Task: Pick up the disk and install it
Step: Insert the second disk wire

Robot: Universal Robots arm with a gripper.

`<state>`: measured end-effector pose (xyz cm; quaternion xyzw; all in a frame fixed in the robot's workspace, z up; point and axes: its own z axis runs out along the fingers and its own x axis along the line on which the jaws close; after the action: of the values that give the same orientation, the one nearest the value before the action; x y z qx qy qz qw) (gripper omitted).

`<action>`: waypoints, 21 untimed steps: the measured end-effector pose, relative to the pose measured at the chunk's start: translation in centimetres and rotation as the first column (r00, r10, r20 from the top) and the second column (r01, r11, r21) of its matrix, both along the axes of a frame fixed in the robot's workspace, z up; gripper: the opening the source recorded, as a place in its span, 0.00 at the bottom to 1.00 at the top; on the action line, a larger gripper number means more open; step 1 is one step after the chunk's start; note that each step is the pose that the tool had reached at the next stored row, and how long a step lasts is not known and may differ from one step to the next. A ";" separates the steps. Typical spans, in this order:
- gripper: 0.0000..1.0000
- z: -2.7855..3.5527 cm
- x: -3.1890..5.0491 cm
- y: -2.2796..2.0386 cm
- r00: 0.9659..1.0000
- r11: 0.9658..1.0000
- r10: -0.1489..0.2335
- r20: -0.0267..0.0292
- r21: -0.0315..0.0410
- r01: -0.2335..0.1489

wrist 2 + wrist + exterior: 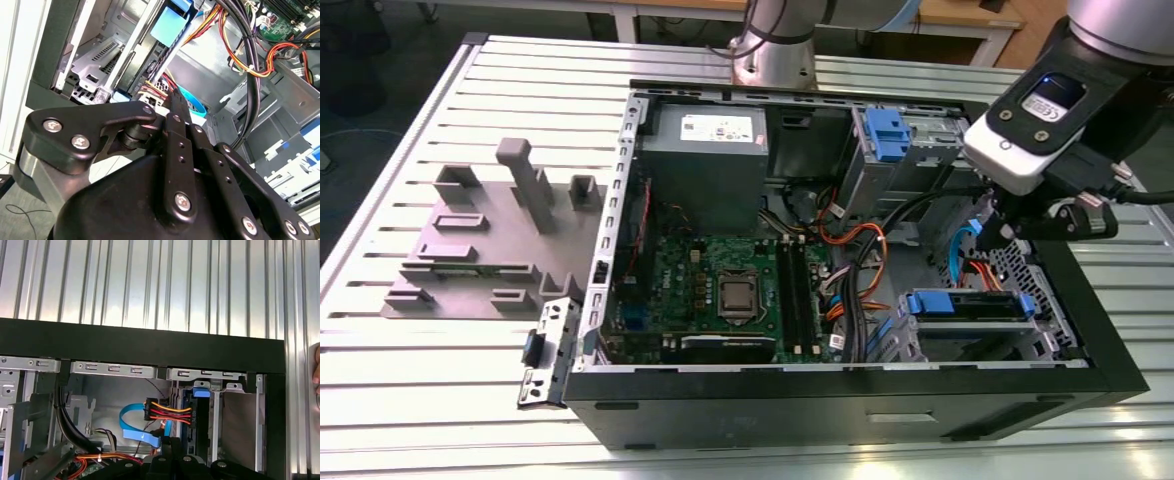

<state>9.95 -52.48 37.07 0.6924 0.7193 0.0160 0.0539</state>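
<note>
**Gripper inside the computer case, near the drive cage**

In the exterior view we see an open black computer case (pixel 854 400) lying on a ribbed metal table (pixel 400 380). A grey block fixture (pixel 480 240) lies beside the case on the exterior view's left. The arm reaches in from the exterior view's right, and its gripper (pixel 1011 228) hangs low among blue cables. It is just above the drive cage, where the disk (pixel 970 308) lies with its blue rail facing up. A grey power supply box (pixel 707 150) and the green motherboard (pixel 720 280) fill the rest of the case.

In the second wrist view the gripper (pixel 171 104) points past red, yellow and orange wires (pixel 235 45). Beyond them is the disk (pixel 169 26), which shows the pale blue plastic of its carrier and sits in a metal bay. The gripper is closed, and we see nothing held in it.

In the first wrist view the gripper (pixel 172 444) is just beside the wire plug (pixel 167 416). The disk (pixel 200 391) stands close by, edge-on in its slot against the case wall.
</note>
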 end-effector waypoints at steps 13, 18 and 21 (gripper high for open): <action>0.24 0.15 0.00 0.17 1.000 1.000 0.000 0.000 0.000 0.000; 0.24 -0.06 0.01 0.31 1.000 1.000 0.000 0.000 0.000 0.000; 0.24 -0.37 0.01 0.34 1.000 1.000 0.000 0.000 0.000 0.000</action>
<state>9.96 -52.13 36.70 0.6924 0.7193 0.0161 0.0538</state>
